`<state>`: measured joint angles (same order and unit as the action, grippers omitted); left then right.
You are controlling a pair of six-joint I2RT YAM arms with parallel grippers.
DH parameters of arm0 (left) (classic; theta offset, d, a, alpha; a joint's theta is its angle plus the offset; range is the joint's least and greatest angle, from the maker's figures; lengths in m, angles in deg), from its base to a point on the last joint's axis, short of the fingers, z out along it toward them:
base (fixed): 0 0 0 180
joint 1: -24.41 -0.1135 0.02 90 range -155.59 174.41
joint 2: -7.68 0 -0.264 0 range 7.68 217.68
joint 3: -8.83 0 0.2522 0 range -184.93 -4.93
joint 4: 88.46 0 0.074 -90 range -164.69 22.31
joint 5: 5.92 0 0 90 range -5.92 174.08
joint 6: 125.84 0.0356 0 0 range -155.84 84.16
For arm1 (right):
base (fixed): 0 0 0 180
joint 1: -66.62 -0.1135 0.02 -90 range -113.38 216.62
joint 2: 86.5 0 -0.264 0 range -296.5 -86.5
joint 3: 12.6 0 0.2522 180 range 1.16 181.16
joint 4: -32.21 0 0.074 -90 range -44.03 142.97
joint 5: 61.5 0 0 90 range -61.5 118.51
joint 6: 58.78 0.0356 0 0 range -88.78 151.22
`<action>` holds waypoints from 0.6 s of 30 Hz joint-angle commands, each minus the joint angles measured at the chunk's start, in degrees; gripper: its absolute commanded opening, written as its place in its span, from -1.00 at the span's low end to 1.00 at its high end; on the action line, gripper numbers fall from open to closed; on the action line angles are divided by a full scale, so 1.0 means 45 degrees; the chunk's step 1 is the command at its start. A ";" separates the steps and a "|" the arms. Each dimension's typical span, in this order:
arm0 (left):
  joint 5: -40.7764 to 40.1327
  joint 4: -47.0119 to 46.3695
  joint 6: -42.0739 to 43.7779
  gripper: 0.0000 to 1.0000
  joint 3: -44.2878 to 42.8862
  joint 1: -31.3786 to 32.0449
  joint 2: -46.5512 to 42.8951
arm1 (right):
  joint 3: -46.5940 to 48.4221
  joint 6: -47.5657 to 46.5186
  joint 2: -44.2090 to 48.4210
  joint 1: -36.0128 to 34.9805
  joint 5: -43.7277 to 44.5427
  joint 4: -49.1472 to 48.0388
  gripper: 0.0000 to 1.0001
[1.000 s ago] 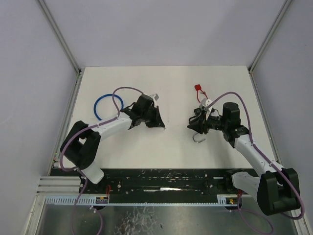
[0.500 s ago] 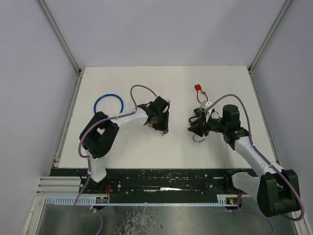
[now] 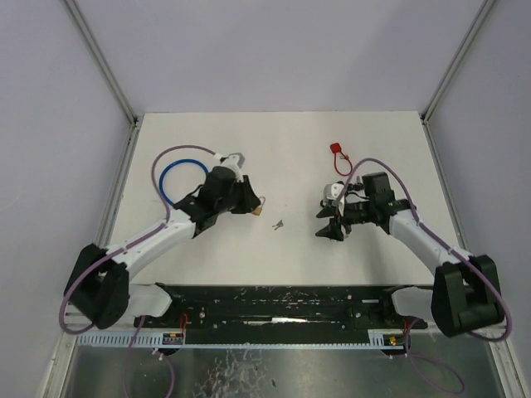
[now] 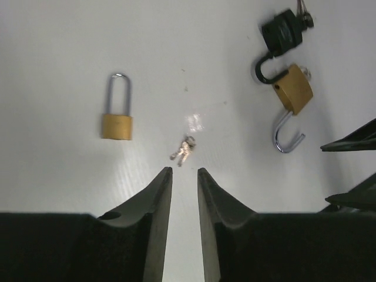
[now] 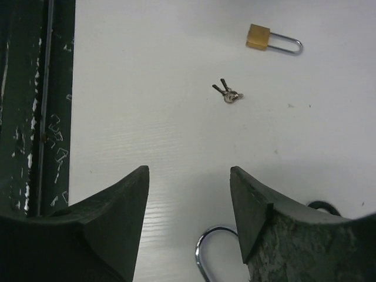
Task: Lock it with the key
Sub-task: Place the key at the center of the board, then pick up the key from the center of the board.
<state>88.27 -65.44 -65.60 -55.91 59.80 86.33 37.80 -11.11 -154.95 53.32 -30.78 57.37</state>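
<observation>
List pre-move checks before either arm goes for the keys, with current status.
1. keys lying loose, nothing touching them: ok.
2. left tool empty, jaws slightly apart, keys just ahead of the gap: ok.
3. right tool empty, jaws wide: ok.
4. open brass padlock unlatched, not yet locked: ok.
5. closed brass padlock apart from the keys: ok.
6. Which key fits which lock: cannot tell.
</observation>
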 commanded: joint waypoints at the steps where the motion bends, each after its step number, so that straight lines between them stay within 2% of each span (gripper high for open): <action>1: -0.0944 -0.2957 -0.0437 -0.47 0.2096 -0.1059 -0.2270 | 0.3571 -0.7810 -0.2414 -0.0871 0.0075 0.6147 0.27; 3: -0.1200 -0.3873 -0.0574 -0.20 0.3007 -0.1448 -0.3332 | 0.5840 -1.0845 -0.4059 -0.1292 0.0891 0.9447 0.19; 5: -0.1645 -0.4166 -0.1028 0.34 0.3778 -0.1777 -0.4188 | 0.7427 -1.2505 -0.5445 -0.1610 0.1568 1.0951 0.11; 6: -0.1835 -0.4269 -0.1356 0.77 0.4082 -0.1972 -0.4565 | 0.7951 -1.2796 -0.5839 -0.1756 0.1831 1.1101 0.09; 7: -0.1801 -0.4389 -0.1615 0.96 0.4493 -0.2154 -0.5034 | 0.8324 -1.2903 -0.6497 -0.1913 0.2116 1.0931 0.09; 12: -0.0739 -0.4910 -0.2102 1.00 0.5480 -0.2818 -0.5793 | 0.8833 -1.3737 -0.7359 -0.3153 0.3706 0.8848 0.14; 18: -0.0440 -0.4587 -0.2131 1.00 0.5342 -0.2875 -0.5392 | 0.9644 -1.4995 -0.8601 -0.4173 0.4449 0.7827 0.12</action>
<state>84.79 -81.94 -74.41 -31.41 47.17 61.24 76.88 -71.56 -191.42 36.86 -14.00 95.20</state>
